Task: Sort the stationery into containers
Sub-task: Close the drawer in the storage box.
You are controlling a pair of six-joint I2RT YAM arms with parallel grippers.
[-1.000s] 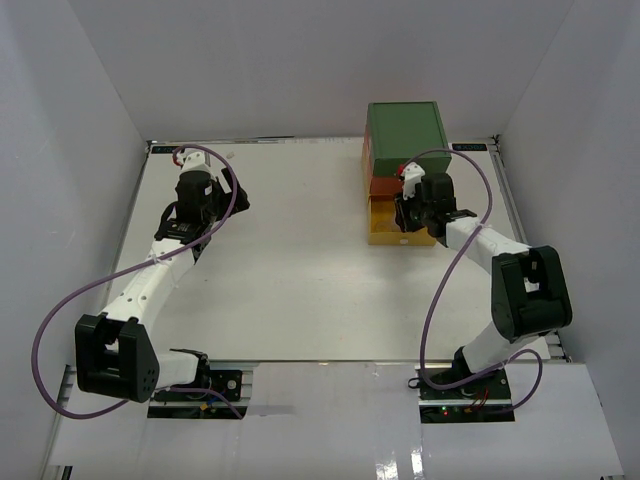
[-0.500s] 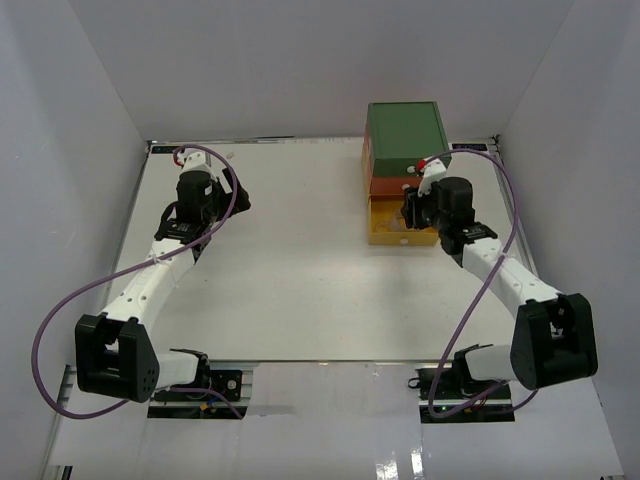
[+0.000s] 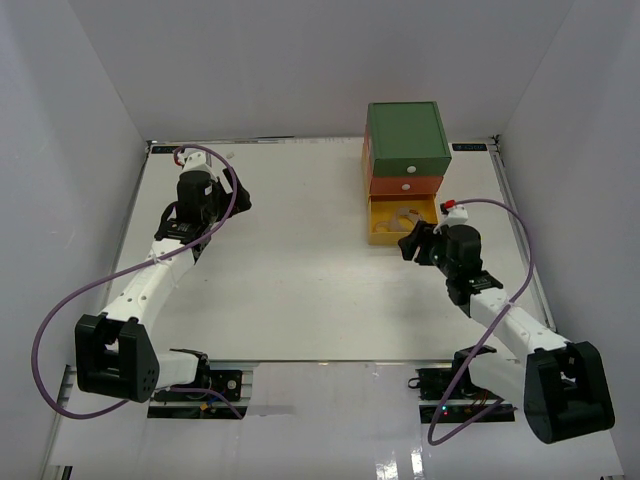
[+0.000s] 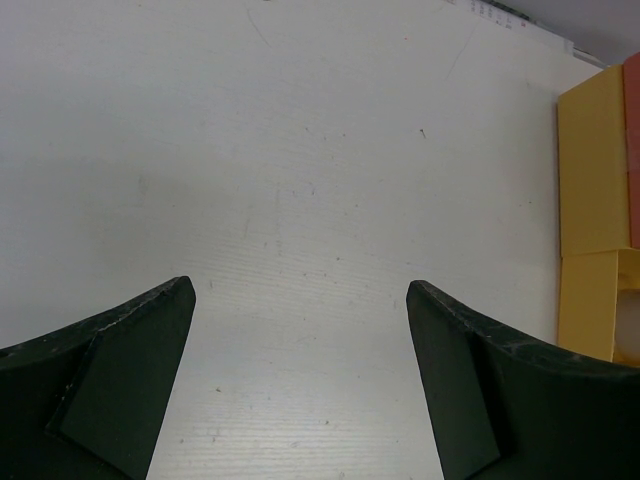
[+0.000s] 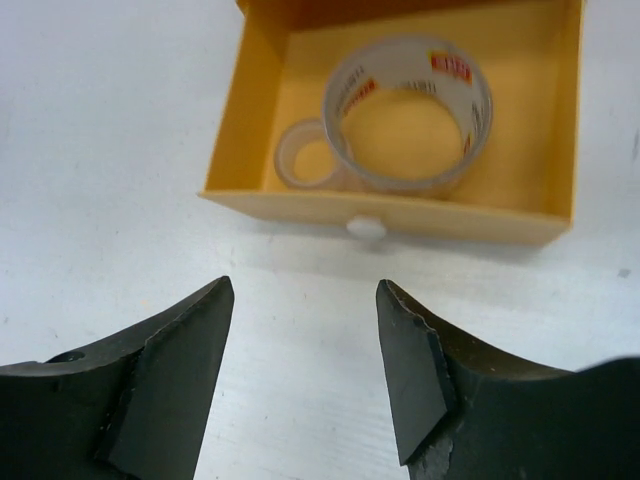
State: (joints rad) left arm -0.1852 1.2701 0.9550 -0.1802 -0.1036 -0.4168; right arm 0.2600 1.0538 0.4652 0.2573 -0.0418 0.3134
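The stacked drawer unit (image 3: 404, 135) stands at the back right, green over orange (image 3: 405, 186) over yellow. The yellow drawer (image 3: 377, 222) is pulled open. In the right wrist view it (image 5: 255, 110) holds a large grey tape roll (image 5: 345, 95) and a smaller whitish roll (image 5: 290, 165), behind its white knob (image 5: 366, 228). My right gripper (image 5: 305, 287) is open and empty, just in front of that knob; it also shows in the top view (image 3: 412, 243). My left gripper (image 4: 300, 288) is open and empty over bare table at the far left (image 3: 236, 200). No highlighters or pens are in view.
White walls enclose the table on three sides. The yellow drawer's side (image 4: 590, 180) shows at the right edge of the left wrist view. Purple cables loop off both arms.
My right arm has drawn back from the drawer unit toward the near edge, uncovering the open yellow drawer and the drawer fronts. The left arm has not moved.
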